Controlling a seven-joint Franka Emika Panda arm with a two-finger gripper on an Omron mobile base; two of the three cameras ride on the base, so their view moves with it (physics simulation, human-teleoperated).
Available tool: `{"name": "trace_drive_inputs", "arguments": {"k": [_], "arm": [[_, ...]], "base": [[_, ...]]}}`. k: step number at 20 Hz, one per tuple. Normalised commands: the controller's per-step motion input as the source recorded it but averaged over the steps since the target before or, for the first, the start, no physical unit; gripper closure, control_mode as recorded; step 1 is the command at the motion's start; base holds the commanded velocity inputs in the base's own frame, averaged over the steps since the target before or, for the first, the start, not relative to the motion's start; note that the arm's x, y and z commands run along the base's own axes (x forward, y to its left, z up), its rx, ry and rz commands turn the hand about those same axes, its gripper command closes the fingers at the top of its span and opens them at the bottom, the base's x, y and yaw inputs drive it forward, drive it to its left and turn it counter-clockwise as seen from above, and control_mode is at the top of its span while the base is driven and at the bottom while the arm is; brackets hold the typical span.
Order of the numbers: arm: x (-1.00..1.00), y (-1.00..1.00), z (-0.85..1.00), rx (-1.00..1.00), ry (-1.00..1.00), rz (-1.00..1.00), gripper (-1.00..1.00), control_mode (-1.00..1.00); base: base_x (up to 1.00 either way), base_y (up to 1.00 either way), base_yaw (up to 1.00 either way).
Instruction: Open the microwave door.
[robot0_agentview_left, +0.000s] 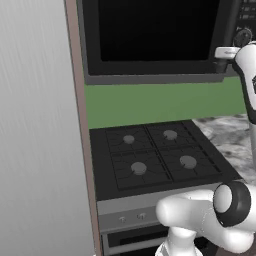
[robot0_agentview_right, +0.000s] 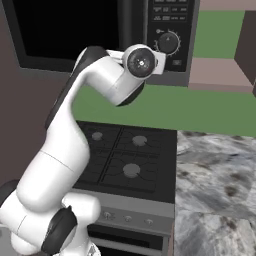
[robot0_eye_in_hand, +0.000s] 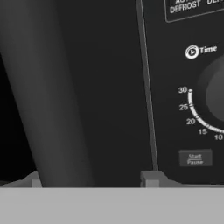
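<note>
Left base view first: the arm comes up from the bottom right corner, big white elbow joint low down in front of the stove (robot0_agentview_left: 155, 157), then the forearm runs up the right edge of the picture. The hand sits up at the top right, right at the lower right corner of the microwave door (robot0_agentview_left: 155, 37). You can't really make out the fingers here, just the white wrist and a little flange poking left toward the door. The door's black window spreads off to the left of the hand, and it looks flush with the microwave body, so not swung out.

Right base view: the arm rises from the lower left, bends at a high elbow and reaches forward, with the round wrist joint parked in front of the seam between the door (robot0_agentview_right: 65, 30) and the control panel (robot0_agentview_right: 170, 35). The round knob (robot0_agentview_right: 168, 42) is just to the right of the wrist. The hand itself is hidden behind the wrist.

Hand view: the gripper (robot0_eye_in_hand: 92, 181) is pressed up really close. Its two finger tips sit wide apart at the bottom, and the tall dark bar handle (robot0_eye_in_hand: 48, 96) rises from between them, nearer the left tip. So the fingers are spread, straddling the handle rather than pinching it. Off to the right of the right tip are the timer dial (robot0_eye_in_hand: 214, 96) and the Start/Pause button (robot0_eye_in_hand: 195, 158).
</note>
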Motion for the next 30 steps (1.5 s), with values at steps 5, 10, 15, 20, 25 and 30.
{"name": "trace_drive_inputs", "arguments": {"k": [5,10,15,20,25,30], "arm": [[-1.00,-0.55,0.25,0.00,-0.06,0.01,1.00,-1.00],[-1.00,-0.45,0.14,0.00,-0.06,0.03,1.00,-1.00],[-1.00,-0.36,0.10,0.00,0.00,0.10,1.00,-1.00],[-1.00,-0.26,0.24,0.00,0.00,0.12,1.00,-1.00],[-0.98,-0.08,0.33,0.00,0.00,0.09,-1.00,-1.00],[-0.76,-0.24,0.59,0.00,-0.11,0.01,-1.00,-1.00]], "base": [[0.00,0.00,0.00],[0.00,0.00,0.00],[0.00,0.00,0.00],[0.00,0.00,0.00],[0.00,0.00,0.00],[0.00,0.00,0.00]]}}
